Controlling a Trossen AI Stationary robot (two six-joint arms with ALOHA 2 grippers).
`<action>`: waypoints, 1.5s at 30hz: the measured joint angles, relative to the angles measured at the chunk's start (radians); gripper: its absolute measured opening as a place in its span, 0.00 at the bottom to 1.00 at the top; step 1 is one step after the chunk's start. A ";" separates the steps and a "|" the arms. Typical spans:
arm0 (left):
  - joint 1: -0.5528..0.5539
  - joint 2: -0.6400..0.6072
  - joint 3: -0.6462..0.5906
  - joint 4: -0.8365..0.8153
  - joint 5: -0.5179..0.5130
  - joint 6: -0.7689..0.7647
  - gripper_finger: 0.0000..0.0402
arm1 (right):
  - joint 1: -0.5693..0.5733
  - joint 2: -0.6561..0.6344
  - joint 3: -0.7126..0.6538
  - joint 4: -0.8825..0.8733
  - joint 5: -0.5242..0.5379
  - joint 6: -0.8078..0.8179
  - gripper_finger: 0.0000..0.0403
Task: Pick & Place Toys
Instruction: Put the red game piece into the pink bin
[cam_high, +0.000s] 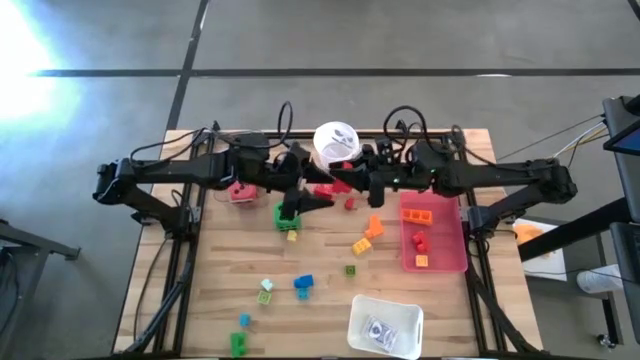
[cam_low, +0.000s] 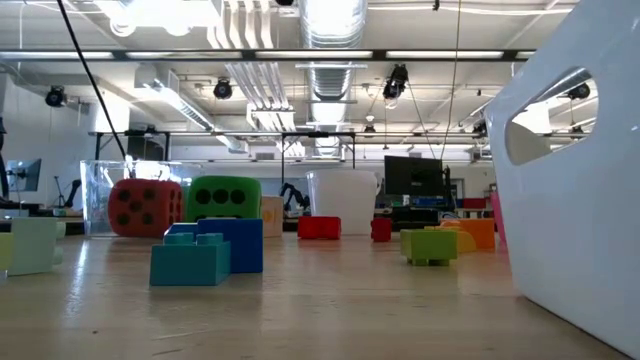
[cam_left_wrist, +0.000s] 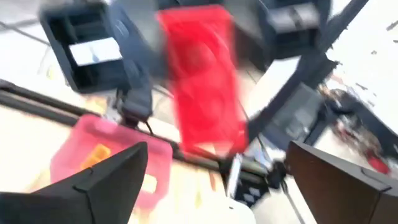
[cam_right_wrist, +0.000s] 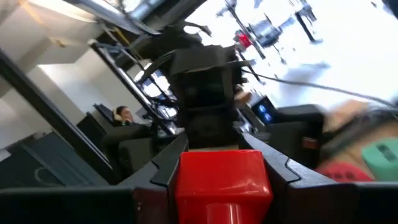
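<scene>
Both arms meet high over the middle of the table. My right gripper (cam_high: 341, 183) (cam_right_wrist: 224, 163) is shut on a red brick (cam_high: 325, 189) (cam_left_wrist: 202, 81). My left gripper (cam_high: 312, 197) (cam_left_wrist: 217, 152) faces it from the table's left; it is open, its fingers stand wide apart on either side of the brick's near end, and they touch nothing. On the table below rest a green die (cam_high: 288, 213) (cam_low: 222, 199) and a red die (cam_high: 240, 190) (cam_low: 145, 207). Loose bricks in orange (cam_high: 372, 226), yellow, green and blue (cam_high: 303, 284) lie scattered on the wood. My right gripper pinches the red brick by two opposite sides (cam_right_wrist: 183, 177) between its two fingers (cam_right_wrist: 283, 171). The fingers come level from the table's right. The brick is lifted clear, high above the table, and its free end points toward my left gripper.
A white round cup (cam_high: 335, 140) stands at the far middle, just behind the grippers. A pink tray (cam_high: 447, 255) with a few bricks lies at the right. A white rectangular tray (cam_high: 385, 325) (cam_low: 580, 200) sits at the near edge. A person (cam_right_wrist: 122, 114) sits in the room beyond.
</scene>
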 joint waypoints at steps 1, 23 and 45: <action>0.000 -0.008 0.000 -0.022 0.008 0.007 0.96 | -0.003 -0.016 0.003 -0.038 0.002 0.014 0.29; 0.000 -0.077 0.000 -0.483 0.002 0.024 0.85 | -0.044 -0.345 0.014 -0.773 0.048 0.234 0.29; 0.002 -0.077 -0.004 -0.573 -0.027 0.046 0.85 | -0.048 -0.225 0.074 -1.630 -0.072 0.462 0.29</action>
